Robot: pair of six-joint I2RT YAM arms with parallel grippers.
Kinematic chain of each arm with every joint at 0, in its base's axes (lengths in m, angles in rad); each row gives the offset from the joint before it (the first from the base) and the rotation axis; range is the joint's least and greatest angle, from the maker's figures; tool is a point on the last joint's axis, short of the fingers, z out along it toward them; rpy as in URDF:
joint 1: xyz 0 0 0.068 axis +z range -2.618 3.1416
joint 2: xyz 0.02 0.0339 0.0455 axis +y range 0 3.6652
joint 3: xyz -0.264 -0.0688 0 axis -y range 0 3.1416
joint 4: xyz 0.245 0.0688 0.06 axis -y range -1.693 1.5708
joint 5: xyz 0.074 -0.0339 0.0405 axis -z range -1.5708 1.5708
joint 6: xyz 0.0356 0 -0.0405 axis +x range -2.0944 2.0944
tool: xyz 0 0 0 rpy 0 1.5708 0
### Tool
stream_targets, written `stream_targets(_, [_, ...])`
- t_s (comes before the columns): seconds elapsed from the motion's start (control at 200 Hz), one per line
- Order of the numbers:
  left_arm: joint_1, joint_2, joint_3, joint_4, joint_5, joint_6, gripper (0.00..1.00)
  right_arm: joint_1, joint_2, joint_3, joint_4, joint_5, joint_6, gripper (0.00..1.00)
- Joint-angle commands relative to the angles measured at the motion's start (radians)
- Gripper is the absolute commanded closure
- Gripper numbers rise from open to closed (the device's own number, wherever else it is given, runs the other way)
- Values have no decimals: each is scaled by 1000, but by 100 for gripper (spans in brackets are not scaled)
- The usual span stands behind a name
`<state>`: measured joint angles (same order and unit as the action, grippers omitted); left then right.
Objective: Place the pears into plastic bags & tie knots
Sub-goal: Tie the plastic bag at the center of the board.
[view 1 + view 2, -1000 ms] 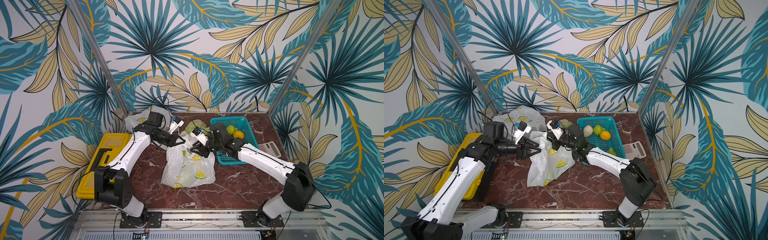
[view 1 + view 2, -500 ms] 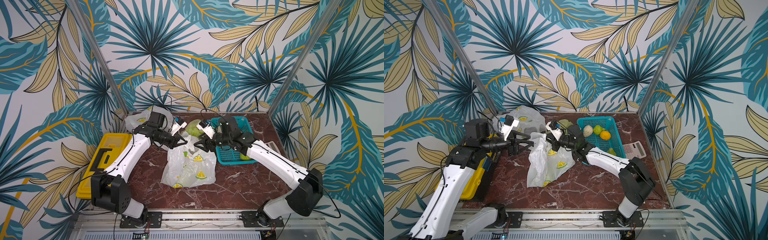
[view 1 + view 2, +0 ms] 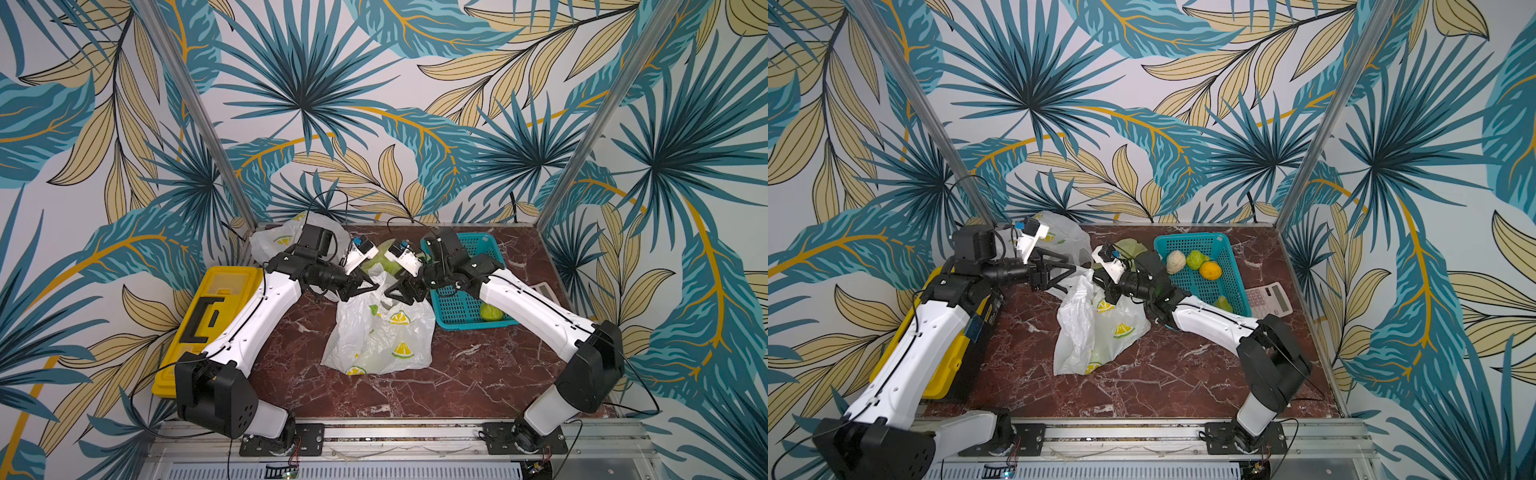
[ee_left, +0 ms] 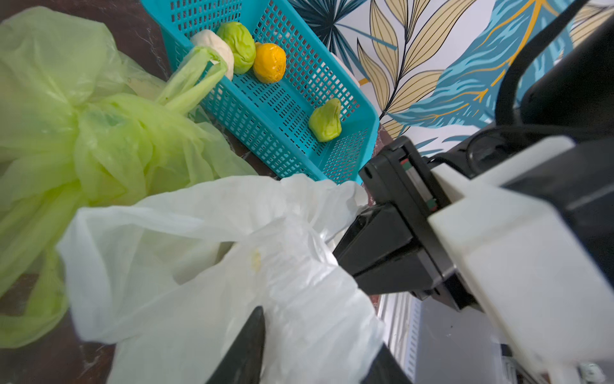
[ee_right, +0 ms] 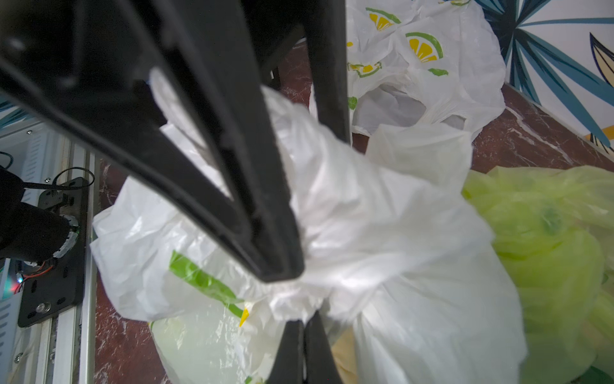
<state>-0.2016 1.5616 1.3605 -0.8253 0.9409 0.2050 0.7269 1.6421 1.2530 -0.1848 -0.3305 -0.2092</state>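
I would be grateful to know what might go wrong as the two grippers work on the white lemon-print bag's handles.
1. The right gripper pinches only a thin twist of the white bag; pulling may tear it or let it slip.
2. The left gripper straddles loose plastic, grip unclear, so the plastic might slip free.
3. The yellow-green bag lies close by and could get snagged.

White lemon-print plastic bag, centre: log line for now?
white lemon-print plastic bag: top bunched | right gripper: shut on it | left gripper: astride it, grip unclear
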Motion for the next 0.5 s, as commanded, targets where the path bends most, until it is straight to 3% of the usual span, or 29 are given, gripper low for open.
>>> stream_targets(0.0, [-4,-1,22,-5,-39,16,79,-4,-22,-23,7,-7,15,100])
stream_targets(0.085, [-3,-15,24,-4,-57,34,95,-15,-46,-16,-24,-33,22,88])
stream_targets(0.155, [-5,-30,22,-3,-54,53,99,-43,-90,-16,-72,-126,48,75])
stream_targets(0.315, [-28,-69,-4,-3,-57,145,100,-95,-166,14,-144,-231,71,51])
stream_targets(0.496, [-68,-112,-22,16,-63,199,100,-107,-60,171,-381,-107,-59,34])
